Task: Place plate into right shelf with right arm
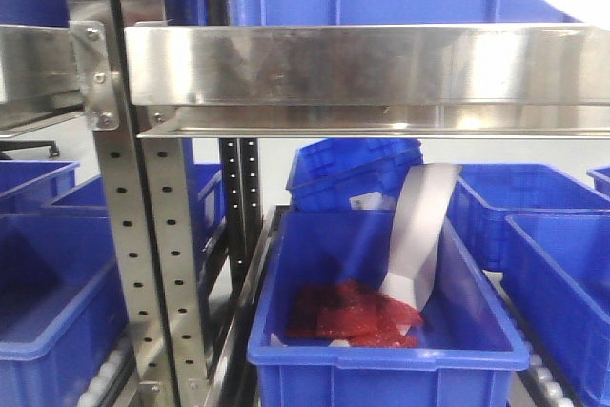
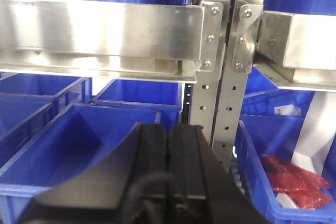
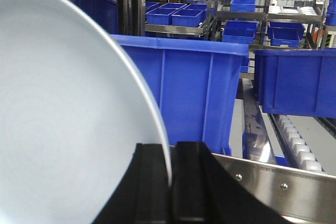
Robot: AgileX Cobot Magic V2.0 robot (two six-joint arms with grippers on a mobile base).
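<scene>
Right wrist view: right gripper point(image 3: 170, 179) fingers clamped on the rim of the plate point(image 3: 63, 119), which stands on edge and fills the left of frame. Blue crate point(image 3: 184, 87) sits just behind it, with the steel rail of the right shelf point(image 3: 273, 182) below. Front view: plate at the top right corner, above the rail. Left wrist view: left gripper point(image 2: 168, 161) fingers pressed together, holding nothing, in front of a second crate point(image 2: 79, 140); red packets point(image 2: 294, 179) lie in the neighbouring one

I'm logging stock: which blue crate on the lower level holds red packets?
The front crate just right of the perforated uprights: red packets lie on its floor, beside a white strip. No red shows in the other crates.
</scene>
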